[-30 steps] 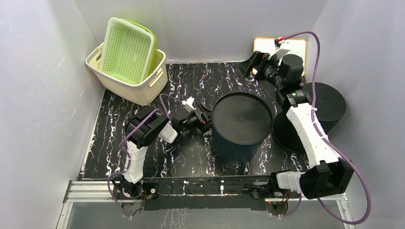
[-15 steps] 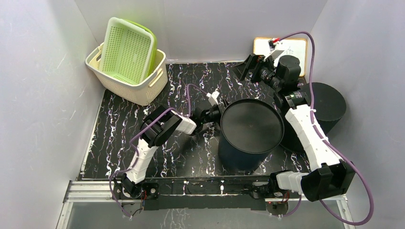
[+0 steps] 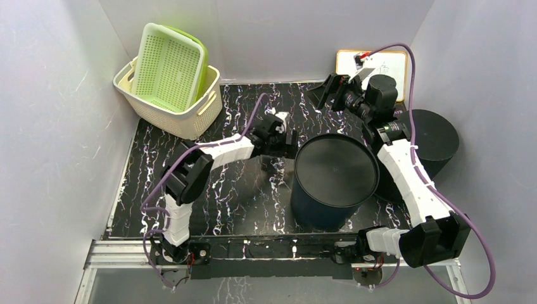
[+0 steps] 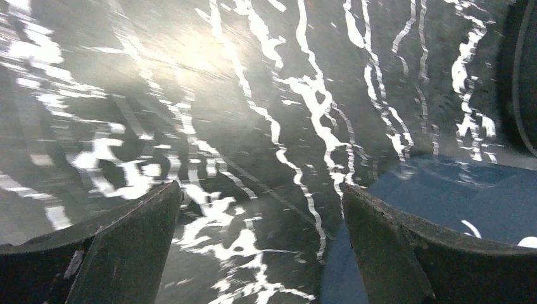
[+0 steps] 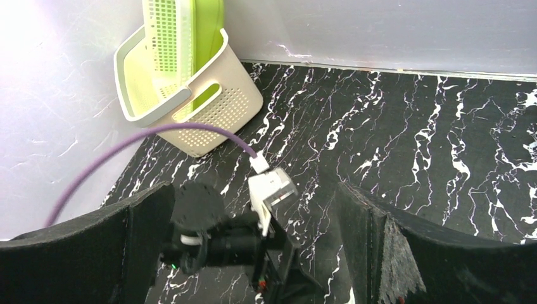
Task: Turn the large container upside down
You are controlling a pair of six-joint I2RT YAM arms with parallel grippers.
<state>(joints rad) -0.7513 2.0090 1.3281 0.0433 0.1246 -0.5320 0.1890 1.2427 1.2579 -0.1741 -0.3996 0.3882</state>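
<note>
At the far left corner, a cream basket (image 3: 185, 123) holds green trays (image 3: 168, 66). The left gripper (image 3: 280, 139), its fingers spread and empty, hovers mid-table just beside the large container (image 3: 332, 180). The container stands towards the near edge, right of centre, with a flat dark face up. The right gripper (image 3: 327, 92), also spread and empty, hangs near the far right corner.

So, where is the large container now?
In the top view, the large container stands right of centre on the table, with the left gripper close beside it.
</note>
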